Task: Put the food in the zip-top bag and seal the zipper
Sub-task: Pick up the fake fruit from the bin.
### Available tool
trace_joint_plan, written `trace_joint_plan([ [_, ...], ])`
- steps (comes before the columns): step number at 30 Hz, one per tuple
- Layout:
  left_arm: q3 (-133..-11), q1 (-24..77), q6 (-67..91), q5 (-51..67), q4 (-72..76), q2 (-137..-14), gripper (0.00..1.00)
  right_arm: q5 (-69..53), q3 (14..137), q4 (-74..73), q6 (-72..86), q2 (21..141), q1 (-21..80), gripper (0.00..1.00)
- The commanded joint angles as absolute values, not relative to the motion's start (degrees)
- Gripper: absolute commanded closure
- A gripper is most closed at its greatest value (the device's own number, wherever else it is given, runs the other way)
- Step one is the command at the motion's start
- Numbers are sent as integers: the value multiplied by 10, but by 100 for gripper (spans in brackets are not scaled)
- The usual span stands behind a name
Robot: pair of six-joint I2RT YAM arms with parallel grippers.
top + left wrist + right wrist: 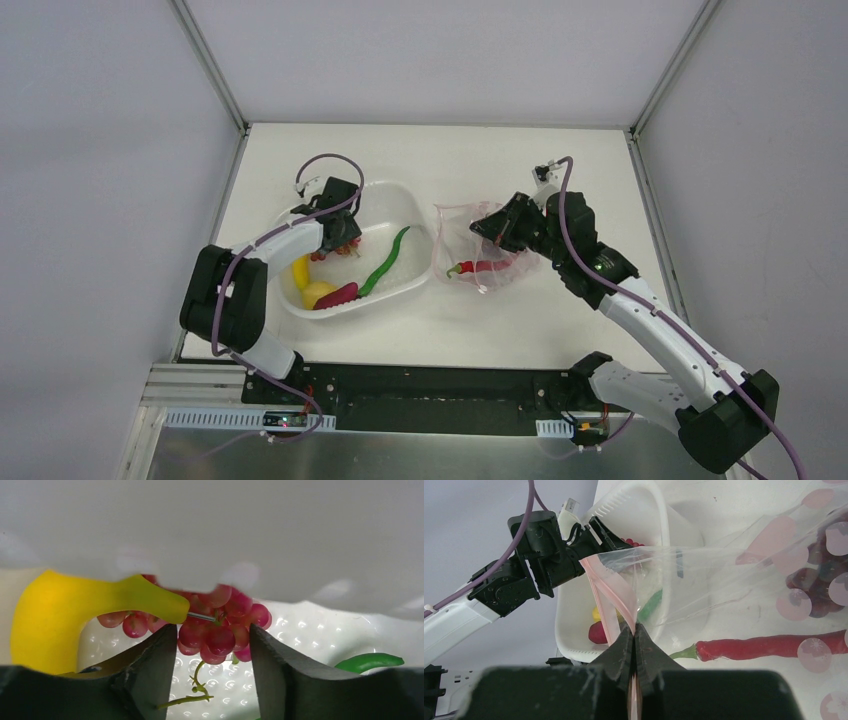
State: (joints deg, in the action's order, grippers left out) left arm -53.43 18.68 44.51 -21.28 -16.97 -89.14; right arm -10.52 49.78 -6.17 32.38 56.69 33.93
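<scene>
Right jaws clamping zip-top bag point(724, 580), left jaws spread astride half-hidden grape bunch point(220, 635)

I see a white tabletop point(520, 330) boxed in by plain grey walls point(100, 150), with metal posts point(212, 65) rising from its far corners, under even light.

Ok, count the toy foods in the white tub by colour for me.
Yellow: 2, banana and round fruit
Green: 1, chili
Red: 2, grapes and a dark red piece
Total: 5
</scene>
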Motion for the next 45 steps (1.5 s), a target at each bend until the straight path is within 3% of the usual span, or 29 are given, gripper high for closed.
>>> trace_joint_plan([
  [1,-519,184,459,-216,-153,-894,52,-110,488,-35,333,551,337,100],
  [9,-501,185,437,-174,-140,-854,90,-101,492,-43,327,541,337,100],
  [14,-495,185,419,-128,-134,-816,100,-102,491,-41,327,542,337,100],
  [31,-480,208,369,12,-63,-792,100,-100,488,-39,333,543,337,100],
  [45,-497,214,321,54,-90,-682,100,-104,488,-38,341,547,337,100],
])
